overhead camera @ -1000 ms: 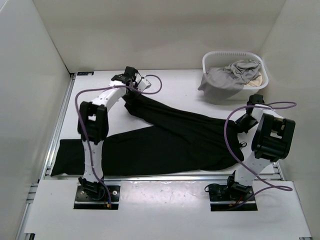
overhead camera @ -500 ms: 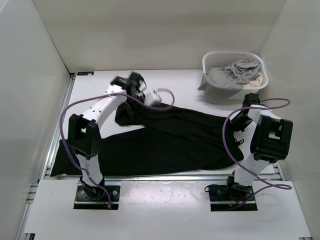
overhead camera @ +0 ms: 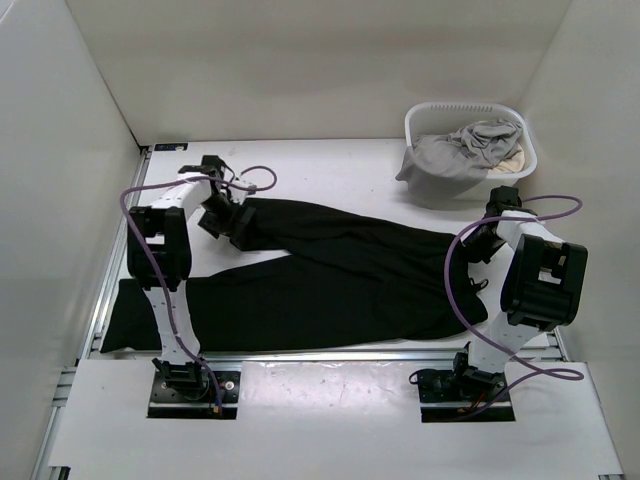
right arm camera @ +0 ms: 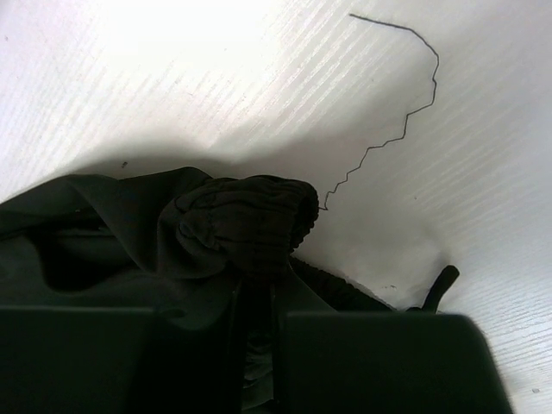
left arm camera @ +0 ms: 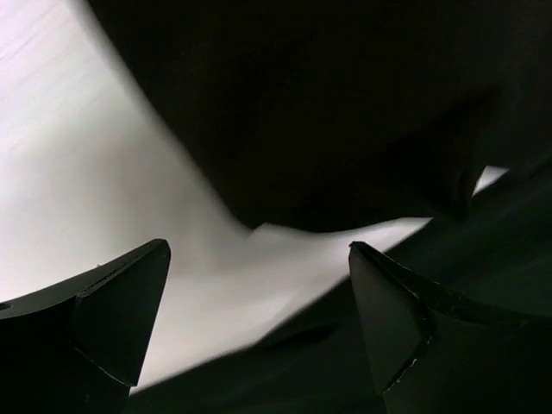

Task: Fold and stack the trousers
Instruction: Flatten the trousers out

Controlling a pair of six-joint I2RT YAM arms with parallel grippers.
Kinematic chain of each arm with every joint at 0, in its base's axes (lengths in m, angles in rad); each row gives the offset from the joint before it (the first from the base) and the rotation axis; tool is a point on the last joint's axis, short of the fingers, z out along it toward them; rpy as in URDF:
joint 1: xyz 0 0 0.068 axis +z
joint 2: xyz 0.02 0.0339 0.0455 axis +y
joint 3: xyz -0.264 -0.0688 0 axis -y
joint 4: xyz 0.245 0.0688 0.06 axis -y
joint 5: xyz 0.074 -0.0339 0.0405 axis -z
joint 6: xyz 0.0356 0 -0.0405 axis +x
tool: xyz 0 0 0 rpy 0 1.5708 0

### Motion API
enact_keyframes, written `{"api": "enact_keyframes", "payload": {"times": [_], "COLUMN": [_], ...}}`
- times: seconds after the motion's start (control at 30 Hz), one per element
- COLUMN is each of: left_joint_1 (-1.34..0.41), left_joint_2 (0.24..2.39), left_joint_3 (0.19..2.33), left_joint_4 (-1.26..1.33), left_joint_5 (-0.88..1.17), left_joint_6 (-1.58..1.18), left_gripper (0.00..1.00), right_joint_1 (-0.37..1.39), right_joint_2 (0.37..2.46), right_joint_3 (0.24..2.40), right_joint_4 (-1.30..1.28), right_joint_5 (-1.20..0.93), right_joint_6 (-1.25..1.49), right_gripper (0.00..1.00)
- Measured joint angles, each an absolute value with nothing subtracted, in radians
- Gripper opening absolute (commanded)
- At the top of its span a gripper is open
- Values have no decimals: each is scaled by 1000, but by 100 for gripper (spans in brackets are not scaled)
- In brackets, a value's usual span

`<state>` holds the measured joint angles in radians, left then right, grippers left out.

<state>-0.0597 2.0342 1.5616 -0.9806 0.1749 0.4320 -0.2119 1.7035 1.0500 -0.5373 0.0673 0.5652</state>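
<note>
**A:** What do the left fingers (left arm camera: 259,250) have hold of?

**B:** Nothing. The wrist view shows them spread wide, with bare counter (left arm camera: 86,172) in the gap. The trousers (left arm camera: 345,103) lie just past the tips, and more black cloth sits under the right-hand one.

**A:** Does the overhead show that?

**B:** No, the gap is too small to judge from up there. It does place the left fingers (overhead camera: 222,215) at the end of the far leg.

**A:** And the right fingers (right arm camera: 254,319)?

**B:** They are nearly closed, pinching a bunched, gathered edge of the trousers (right arm camera: 241,224). Just beyond that bunch, a thin kinked thread (right arm camera: 434,86) lies on the counter (right arm camera: 172,69). The overhead misses it entirely.

**A:** What does only the overhead give?

**B:** The whole garment. From the right fingers (overhead camera: 478,245) the trousers (overhead camera: 340,270) spread leftward, flat on the counter (overhead camera: 340,170). One leg runs along the near edge by the arm bases, and the other angles out to the left fingers. Well beyond the right fingers, in the far corner, stands a white basket (overhead camera: 430,115) holding a grey garment (overhead camera: 470,145).
</note>
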Motion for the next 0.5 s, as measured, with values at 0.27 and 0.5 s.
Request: {"api": "enact_keyframes", "payload": {"times": [0.27, 0.5], "left_joint_1": [-94, -85], "left_joint_2": [2101, 2187], "left_joint_3": [1581, 1701], "left_joint_4": [-918, -908], "left_joint_5": [285, 293], "left_joint_6": [358, 327], "left_gripper": [65, 14], "right_joint_1": [-212, -212], "right_joint_2": [1703, 1708], "right_joint_3": [1050, 1048], "right_joint_4": [-550, -549], "right_joint_5": [71, 78], "right_joint_6": [564, 566], "right_gripper": [0, 0]}}
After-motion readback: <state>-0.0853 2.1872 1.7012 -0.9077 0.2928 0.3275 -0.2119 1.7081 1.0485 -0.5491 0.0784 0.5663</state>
